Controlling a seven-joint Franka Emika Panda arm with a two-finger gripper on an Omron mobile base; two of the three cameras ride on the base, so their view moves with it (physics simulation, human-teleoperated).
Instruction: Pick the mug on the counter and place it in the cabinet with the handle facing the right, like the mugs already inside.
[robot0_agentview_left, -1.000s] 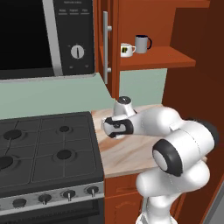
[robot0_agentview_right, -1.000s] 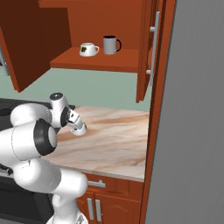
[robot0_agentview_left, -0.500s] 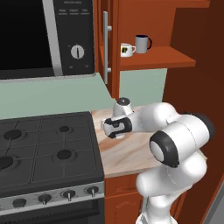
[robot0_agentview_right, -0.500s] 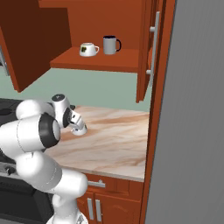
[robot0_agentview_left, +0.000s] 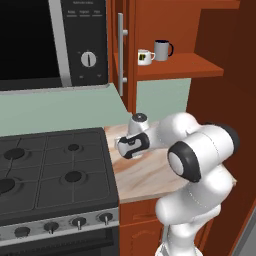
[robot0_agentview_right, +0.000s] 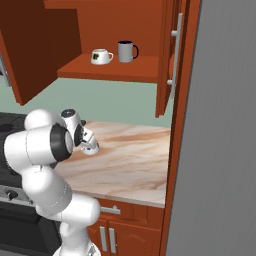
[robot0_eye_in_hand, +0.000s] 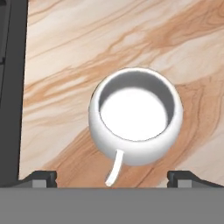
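Small squat white mug (robot0_eye_in_hand: 135, 121) upright on beige-pink marble worktop w/ brown veins (robot0_eye_in_hand: 109, 48), near its left end by black stove (robot0_agentview_left: 50, 170). In hand view seen from straight above: round rim, white inside, thin white loop handle (robot0_eye_in_hand: 114, 168) pointing toward bottom of frame, between the two dark fingertips (robot0_eye_in_hand: 40, 178). White arm's two-finger gripper (robot0_eye_in_hand: 113, 179) spread to full width, tips wider apart than mug, nothing held, no contact visible. In right base view mug (robot0_agentview_right: 91, 147) mostly tucked behind the hand, low on worktop (robot0_agentview_right: 135, 160). Above: reddish-brown wooden wall cabinet (robot0_agentview_right: 115, 30), door w/ long silver bar handle (robot0_agentview_right: 174, 57) open; on shelf a similarly squat white mug w/ emblem (robot0_agentview_right: 101, 56) just beside taller grey mug (robot0_agentview_right: 127, 51). Black microwave (robot0_agentview_left: 50, 42) left of cabinet.
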